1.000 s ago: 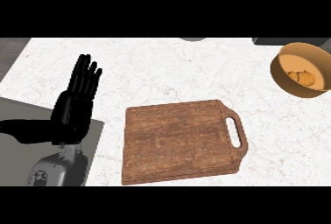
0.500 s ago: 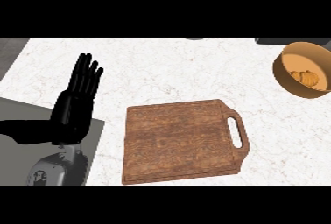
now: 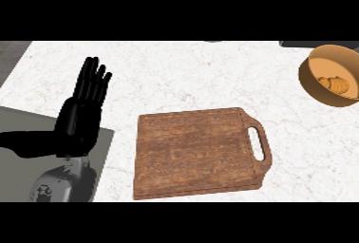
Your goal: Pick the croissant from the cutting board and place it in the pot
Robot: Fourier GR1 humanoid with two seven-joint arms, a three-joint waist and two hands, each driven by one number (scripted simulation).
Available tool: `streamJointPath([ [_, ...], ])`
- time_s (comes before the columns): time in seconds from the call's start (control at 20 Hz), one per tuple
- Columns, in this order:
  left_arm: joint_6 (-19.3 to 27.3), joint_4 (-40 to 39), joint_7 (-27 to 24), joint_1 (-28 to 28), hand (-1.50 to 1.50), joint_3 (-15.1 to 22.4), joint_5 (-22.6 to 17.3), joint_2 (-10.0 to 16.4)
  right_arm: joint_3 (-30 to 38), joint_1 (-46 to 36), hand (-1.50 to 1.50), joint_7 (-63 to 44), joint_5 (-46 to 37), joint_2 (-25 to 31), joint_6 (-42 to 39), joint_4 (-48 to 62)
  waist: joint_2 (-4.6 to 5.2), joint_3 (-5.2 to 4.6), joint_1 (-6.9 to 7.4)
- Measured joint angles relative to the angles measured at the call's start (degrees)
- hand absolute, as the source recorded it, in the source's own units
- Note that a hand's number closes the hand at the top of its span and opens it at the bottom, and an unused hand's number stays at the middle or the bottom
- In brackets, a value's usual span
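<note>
Brown wooden cutting board (image 3: 196, 152) on white tabletop (image 3: 182, 71). Golden croissant (image 3: 335, 84) inside round orange pot (image 3: 307, 81) (upper right). Black left hand (image 3: 79, 121) at left, fingers straight.

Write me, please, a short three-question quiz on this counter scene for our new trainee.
1. True or false: the croissant lies on the cutting board.
2. Which hand shows? A) left B) right C) both
3. Fill in: the board's handle faces the view's ____ side.
Key: 1. False; it lies in the pot. 2. A; the left hand rests open, fingers up, at the view's left. 3. Right.
</note>
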State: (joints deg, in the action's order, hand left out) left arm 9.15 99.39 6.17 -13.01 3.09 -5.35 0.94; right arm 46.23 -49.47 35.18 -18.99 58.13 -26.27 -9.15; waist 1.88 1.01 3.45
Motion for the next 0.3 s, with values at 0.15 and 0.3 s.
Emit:
streamJointPath([
  [0.15,-0.2,0.0,-0.3,-0.1,0.00,0.3,0.2,0.0,0.8,1.1,-1.50,0.0,0.6,1.3,-0.4,0.3,0.19,0.03,0.22],
  [0.3,0.0,0.1,-0.1,0.0,0.00,0.2,0.3,0.0,1.3,2.7,-1.50,0.1,1.1,2.5,-1.2,0.5,0.25,0.09,0.15],
])
